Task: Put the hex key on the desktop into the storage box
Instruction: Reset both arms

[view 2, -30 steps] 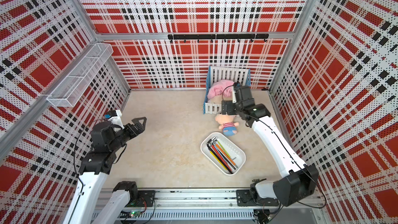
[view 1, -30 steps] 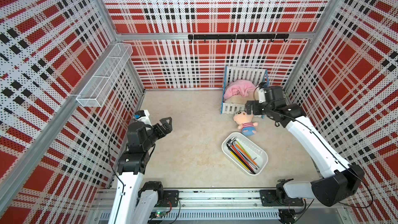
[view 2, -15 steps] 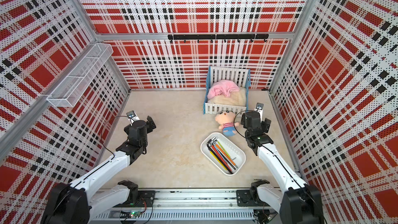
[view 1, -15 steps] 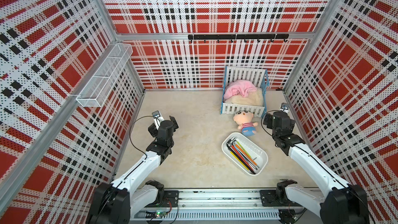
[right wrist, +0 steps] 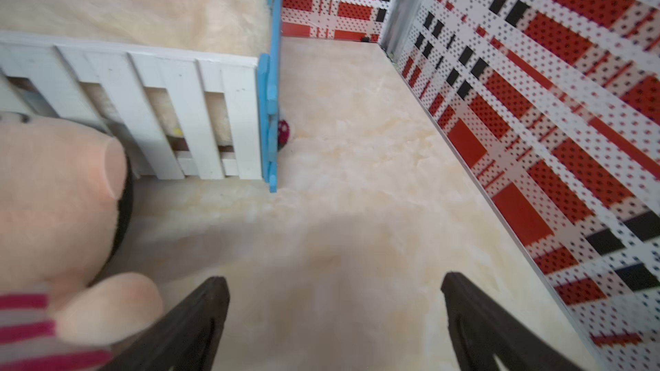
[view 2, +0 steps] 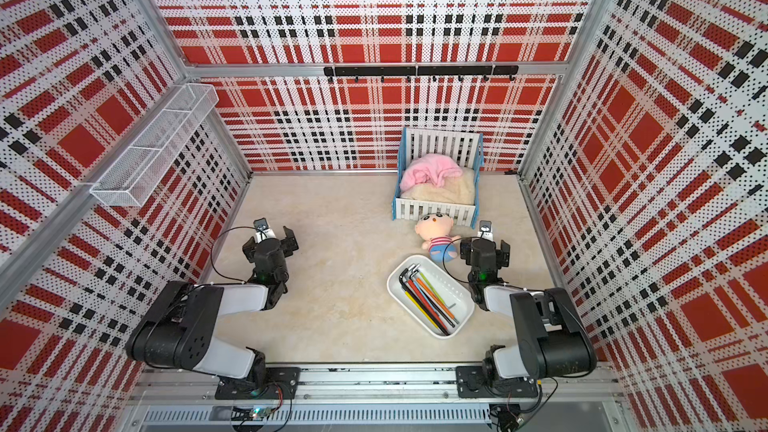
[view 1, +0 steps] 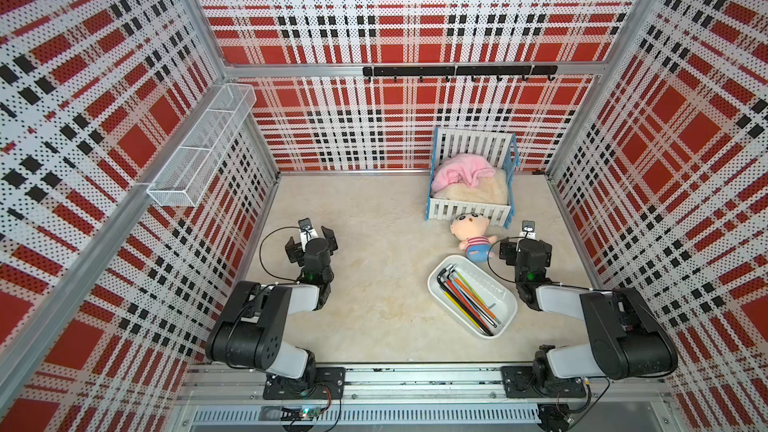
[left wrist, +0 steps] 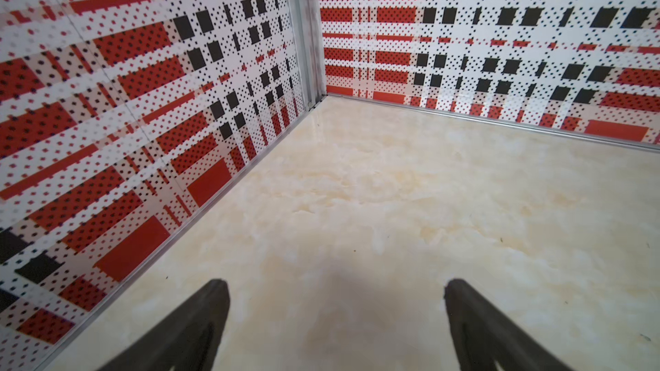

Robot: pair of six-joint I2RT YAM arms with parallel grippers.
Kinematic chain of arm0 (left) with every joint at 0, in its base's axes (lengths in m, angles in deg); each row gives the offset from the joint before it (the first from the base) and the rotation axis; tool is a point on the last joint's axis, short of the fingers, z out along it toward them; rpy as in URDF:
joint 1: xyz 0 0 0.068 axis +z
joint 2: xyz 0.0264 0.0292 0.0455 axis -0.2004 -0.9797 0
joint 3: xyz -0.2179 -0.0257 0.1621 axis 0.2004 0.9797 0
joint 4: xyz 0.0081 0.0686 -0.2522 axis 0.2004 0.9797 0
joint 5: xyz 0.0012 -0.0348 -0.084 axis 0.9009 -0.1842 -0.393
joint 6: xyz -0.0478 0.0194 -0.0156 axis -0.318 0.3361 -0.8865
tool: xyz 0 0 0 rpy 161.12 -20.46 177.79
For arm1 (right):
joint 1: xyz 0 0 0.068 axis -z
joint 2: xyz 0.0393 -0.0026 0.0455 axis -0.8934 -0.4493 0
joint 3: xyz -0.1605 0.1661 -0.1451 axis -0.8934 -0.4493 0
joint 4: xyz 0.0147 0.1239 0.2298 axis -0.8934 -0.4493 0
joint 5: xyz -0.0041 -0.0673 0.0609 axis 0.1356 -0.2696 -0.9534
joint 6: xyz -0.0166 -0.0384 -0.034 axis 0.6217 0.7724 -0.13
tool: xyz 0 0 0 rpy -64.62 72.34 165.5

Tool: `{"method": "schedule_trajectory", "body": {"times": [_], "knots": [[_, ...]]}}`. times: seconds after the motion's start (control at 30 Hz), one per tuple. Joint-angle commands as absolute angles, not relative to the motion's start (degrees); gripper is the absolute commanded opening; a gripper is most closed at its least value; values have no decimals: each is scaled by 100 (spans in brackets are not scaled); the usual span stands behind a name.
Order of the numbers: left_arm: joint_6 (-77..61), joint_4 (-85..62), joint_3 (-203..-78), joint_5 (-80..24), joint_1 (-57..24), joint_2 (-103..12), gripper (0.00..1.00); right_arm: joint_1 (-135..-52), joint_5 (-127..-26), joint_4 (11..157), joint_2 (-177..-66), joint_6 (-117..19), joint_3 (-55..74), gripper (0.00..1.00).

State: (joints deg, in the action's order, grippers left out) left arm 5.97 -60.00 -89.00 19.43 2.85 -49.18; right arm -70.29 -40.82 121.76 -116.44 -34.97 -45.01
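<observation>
The white storage box (view 1: 488,284) (view 2: 446,284) sits on the beige desktop (view 1: 374,284) at the front right. Several coloured hex keys (view 1: 467,299) (view 2: 428,299) lie lengthwise inside it. I see no loose hex key on the bare desktop. My left gripper (view 1: 311,243) (view 2: 270,243) (left wrist: 335,287) hangs low near the left wall, open and empty over bare surface. My right gripper (view 1: 525,249) (view 2: 485,248) (right wrist: 334,285) is just right of the box's far end, open with nothing between its fingers.
A plush doll (view 1: 471,234) (right wrist: 53,190) lies between the box and a white-slatted toy crib (view 1: 469,209) (right wrist: 143,101) holding a pink blanket (view 1: 461,172). A wire-mesh basket (view 1: 199,160) hangs on the left wall, and a black hook rail (view 1: 457,71) runs along the back wall.
The right arm has pulled back from the crib and doll and folded low beside the box. The left arm has come down from its raised pose and folded in. Both grippers stayed open.
</observation>
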Motion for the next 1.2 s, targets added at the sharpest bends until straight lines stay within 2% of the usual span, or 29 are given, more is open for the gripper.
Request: {"method": "schedule_trajectory", "body": {"times": [0.0, 0.2, 0.3, 0.4, 0.43, 0.5, 1.17], "knots": [[898, -7235, -8787, 1828, 322, -5127, 99, -6897, -4992, 13211, -11942, -3324, -4370, 100], [731, -8016, -8166, 1824, 404, -4875, 99, -6770, -5183, 14219, -11923, -3445, -4974, 100], [622, -8551, -7810, 1399, 577, -4816, 99, -6774, -5020, 15328, -12237, -3454, -5384, 100], [679, -9317, -7706, 1220, 642, -5285, 99, -6781, -4854, 14913, -12242, -3519, -5174, 100], [634, -9074, -7806, 1151, 692, -5245, 99, -6759, -4792, 14444, -12200, -3607, -4980, 100], [481, -8709, -7929, 972, 840, -5205, 99, -6682, -4911, 14532, -12226, -3647, -4991, 100], [497, -8760, -7871, 991, 829, -5175, 99, -6658, -4974, 14499, -12186, -3674, -4997, 100]]}}
